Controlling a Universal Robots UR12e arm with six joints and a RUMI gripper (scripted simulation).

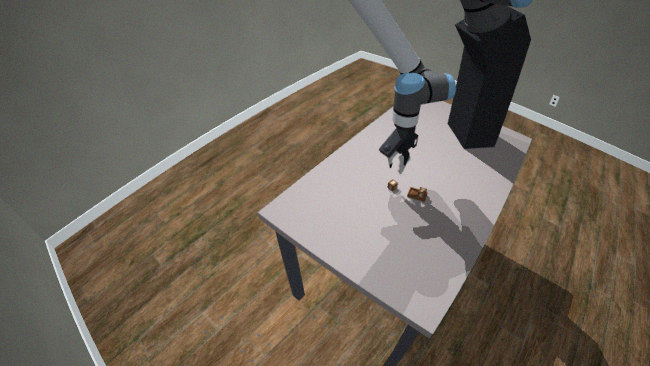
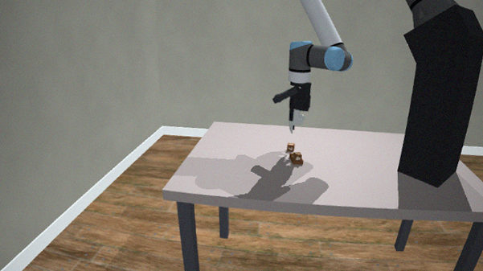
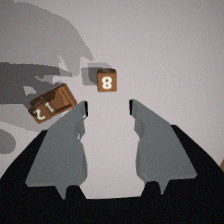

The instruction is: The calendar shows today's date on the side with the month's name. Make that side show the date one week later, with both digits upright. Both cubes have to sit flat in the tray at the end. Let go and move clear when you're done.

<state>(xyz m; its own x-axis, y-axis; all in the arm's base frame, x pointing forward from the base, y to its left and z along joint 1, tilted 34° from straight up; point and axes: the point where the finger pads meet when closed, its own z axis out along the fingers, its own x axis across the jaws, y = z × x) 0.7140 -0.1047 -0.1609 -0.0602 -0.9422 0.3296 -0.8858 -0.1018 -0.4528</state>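
Observation:
A loose brown cube (image 1: pixel 393 185) (image 2: pixel 290 147) (image 3: pixel 106 81) lies on the table and shows a white 8 on top. Beside it sits the brown calendar tray (image 1: pixel 417 193) (image 2: pixel 296 161) (image 3: pixel 52 103); in the wrist view it shows the digits 1 and 2, and I cannot tell what is inside it. My gripper (image 1: pixel 398 167) (image 2: pixel 293 127) (image 3: pixel 108 101) hangs above the table, pointing down, a little short of the loose cube. Its fingers are partly closed with a clear gap and nothing between them.
The grey table (image 1: pixel 325 215) (image 2: pixel 363 164) carries the black robot pedestal (image 1: pixel 487 75) (image 2: pixel 441 92) at its far right end. The arm's shadow falls across the table beyond the tray. Wooden floor surrounds the table.

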